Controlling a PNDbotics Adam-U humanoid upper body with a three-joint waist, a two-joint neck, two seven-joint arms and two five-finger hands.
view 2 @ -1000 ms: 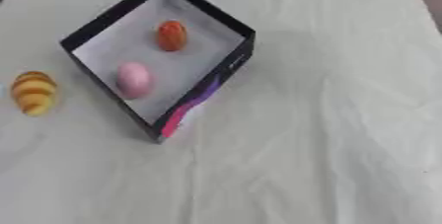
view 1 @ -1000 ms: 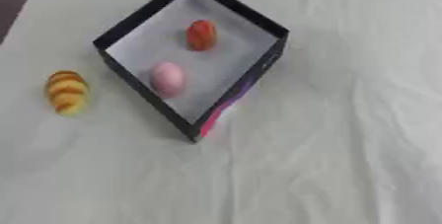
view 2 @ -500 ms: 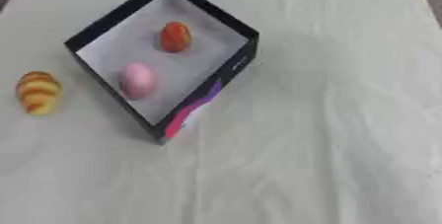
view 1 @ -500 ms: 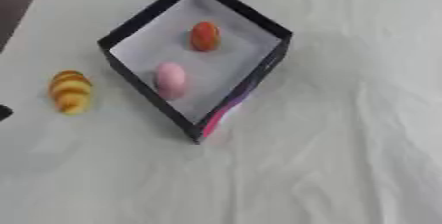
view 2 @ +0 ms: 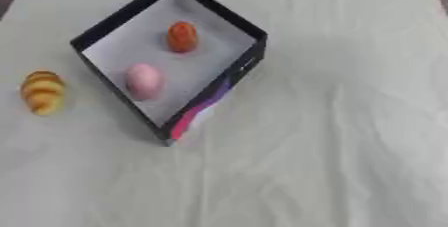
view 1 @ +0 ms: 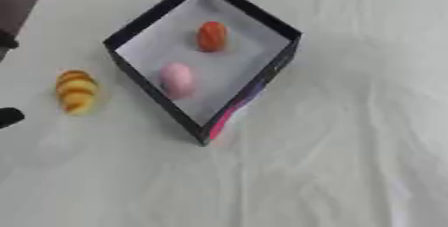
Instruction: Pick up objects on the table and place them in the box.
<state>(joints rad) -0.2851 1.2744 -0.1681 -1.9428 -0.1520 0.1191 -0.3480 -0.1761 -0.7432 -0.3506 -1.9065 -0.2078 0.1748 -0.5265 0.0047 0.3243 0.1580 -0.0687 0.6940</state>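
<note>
Your table (view 1: 350,121) lies open and bare across the right of the frame. The box (view 1: 140,23), upper centre, holds two pieces; the striped pastry (view 1: 76,91) waits left of it. A dark tip, likely your left hand (view 1: 9,117), has just entered at the left edge; I cannot tell its fingers

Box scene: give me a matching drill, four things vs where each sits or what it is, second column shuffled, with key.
Things:
1. orange item
2. pink item
3. striped yellow item
4. box

Places:
A. on the table, left of the box
B. in the box, far part
C. dark-walled, turned like a diamond, pale floor
D. in the box, near part

Pairs: 1-B, 2-D, 3-A, 4-C
</note>
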